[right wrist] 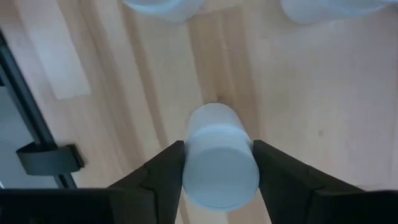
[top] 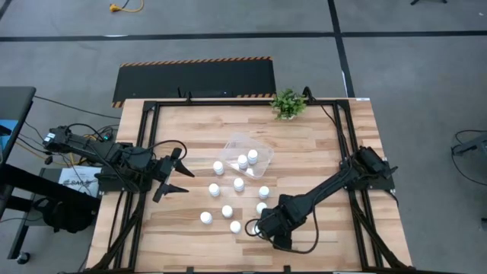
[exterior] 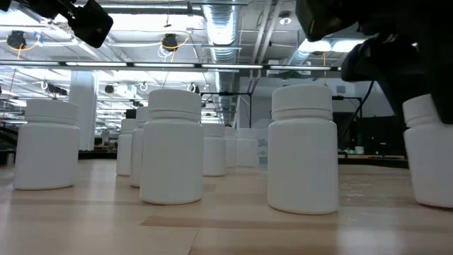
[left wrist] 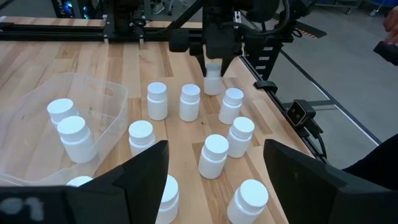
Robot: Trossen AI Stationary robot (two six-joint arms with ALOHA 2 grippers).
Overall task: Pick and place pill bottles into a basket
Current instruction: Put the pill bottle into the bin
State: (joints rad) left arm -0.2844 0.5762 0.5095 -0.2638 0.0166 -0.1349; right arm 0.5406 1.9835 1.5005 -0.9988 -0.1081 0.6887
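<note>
We see the right gripper [top: 254,225] low over the near part of the table [top: 335,152], its two fingers [right wrist: 163,175] pressed against either side of one pill bottle [right wrist: 219,163]. The bottle stands on the wood, its cap between the pads, so the grip looks closed on it, though from the wrist camera alone we cannot be sure how firmly. The left gripper [top: 173,173] waits at the table's left edge with its fingers spread wide apart, holding nothing. The clear basket [top: 234,143] sits near the table's middle with two bottles [top: 243,160] inside. The other loose bottles [top: 227,211] stand upright, scattered between the basket and the right gripper.
</note>
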